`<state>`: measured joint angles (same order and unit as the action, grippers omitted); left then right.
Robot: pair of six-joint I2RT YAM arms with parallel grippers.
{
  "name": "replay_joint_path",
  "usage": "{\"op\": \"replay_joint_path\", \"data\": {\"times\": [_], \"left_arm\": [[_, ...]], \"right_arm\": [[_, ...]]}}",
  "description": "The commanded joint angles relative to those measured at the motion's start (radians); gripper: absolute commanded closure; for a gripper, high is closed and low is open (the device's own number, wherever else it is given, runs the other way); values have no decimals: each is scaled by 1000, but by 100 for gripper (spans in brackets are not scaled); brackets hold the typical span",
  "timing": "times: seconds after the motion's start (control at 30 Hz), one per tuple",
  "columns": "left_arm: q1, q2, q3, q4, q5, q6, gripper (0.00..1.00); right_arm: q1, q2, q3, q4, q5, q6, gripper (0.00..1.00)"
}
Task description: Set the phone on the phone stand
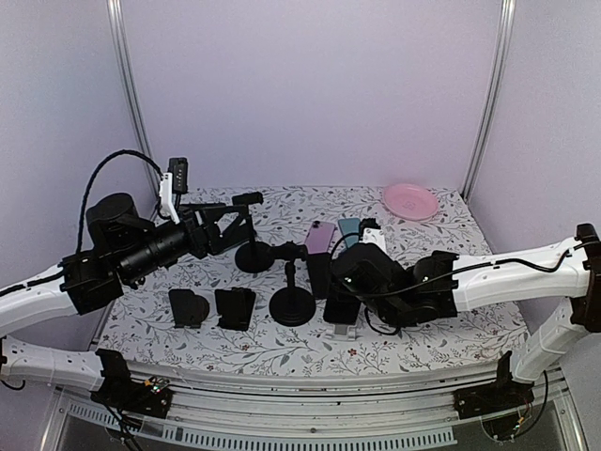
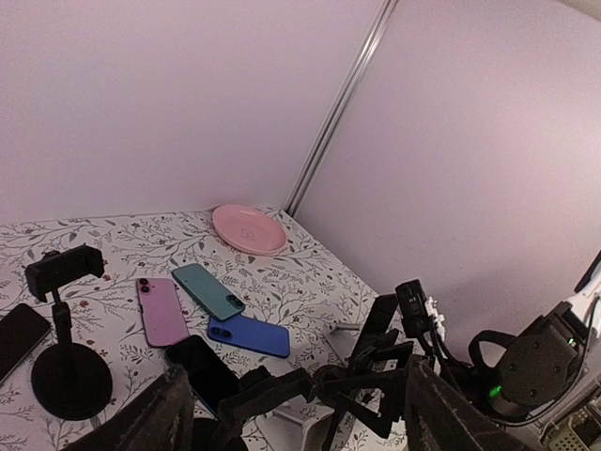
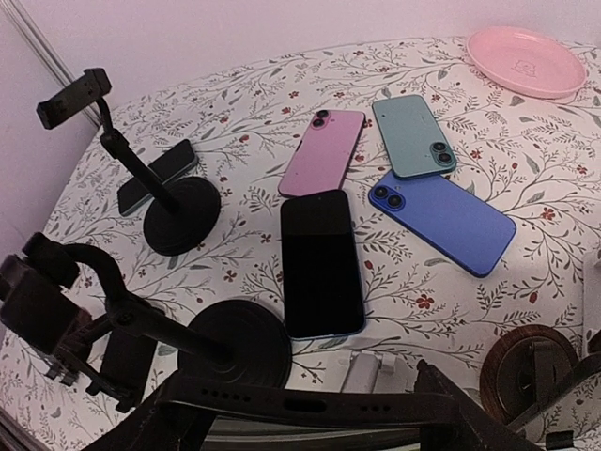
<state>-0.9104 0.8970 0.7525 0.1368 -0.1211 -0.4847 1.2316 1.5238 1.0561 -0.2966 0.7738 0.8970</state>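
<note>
1. Right gripper: the jaws stand wide and clamp the edges of a dark phone, which is held off the floral table.
2. Left gripper: the jaws are wide apart with nothing between them, and it is raised over the table's left part.
3. A round-based phone stand stands upright, near the held phone. A second stand is farther back.
4. Lying flat are a black phone, a pink phone, a teal phone and a blue phone.
5. A pink plate sits at the far right corner.
</note>
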Motion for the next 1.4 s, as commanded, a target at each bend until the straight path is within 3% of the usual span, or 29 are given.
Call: {"op": "replay_joint_path", "data": {"times": [0.0,0.17,0.7,1.07,1.37], "left_arm": [[18,-5,-15,26,17,-12,23],[22,-12,-20,26,17,-15,23],[29,-20,-27,23,25,-21,23],[32,-18,-30,26,32,-26,23],[32,-18,-27,27,38,-30,23]], "right_arm": [[5,43,19,-34,68,65,58],[5,94,-5,24,87,69,59],[38,237,48,-63,236,128,58],[36,265,35,-61,319,-3,58],[12,264,13,-97,333,0,57]]}}
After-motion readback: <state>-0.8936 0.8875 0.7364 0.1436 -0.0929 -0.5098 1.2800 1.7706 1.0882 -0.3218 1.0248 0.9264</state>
